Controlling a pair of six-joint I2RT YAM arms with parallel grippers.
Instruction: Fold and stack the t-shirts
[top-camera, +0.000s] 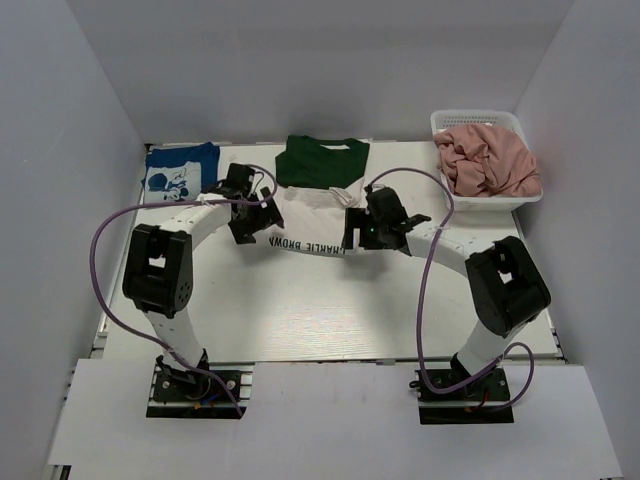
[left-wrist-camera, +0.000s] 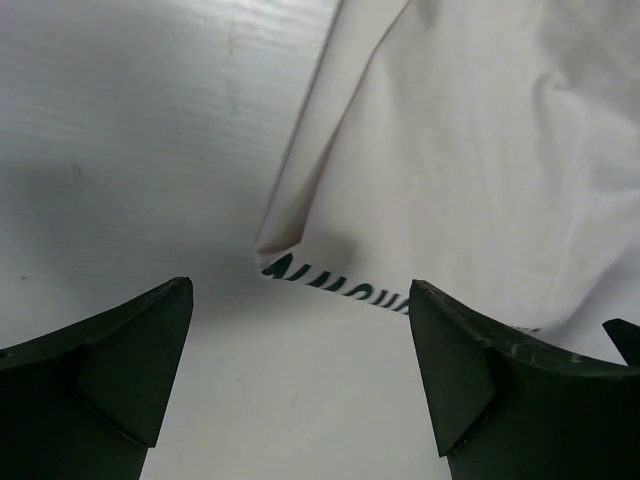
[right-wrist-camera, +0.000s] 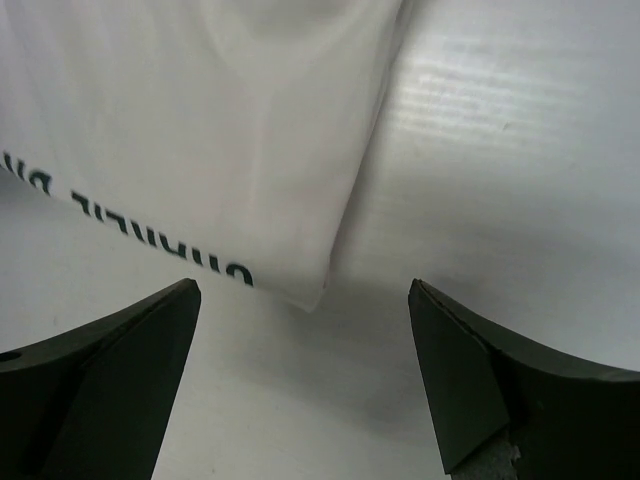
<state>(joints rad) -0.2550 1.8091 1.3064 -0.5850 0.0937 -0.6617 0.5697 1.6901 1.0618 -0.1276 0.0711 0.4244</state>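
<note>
Shirt (top-camera: 310, 205) is lying centred on the table (top-camera: 300, 320), near edge folded. Left gripper (left-wrist-camera: 300, 290) and right gripper (right-wrist-camera: 305, 290) are hovering over its near corners, jaws apart, gripping nothing — next, both should be pinching evenly and lifting together.

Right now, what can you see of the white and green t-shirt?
The t-shirt is soft cloth, dark green at its far end and white nearer, with dark lettering along the near edge. It lies flat on the table, partly folded, with a white fold above the lettering. The open left gripper and right gripper hover at its near corners, seemingly not touching.
</note>
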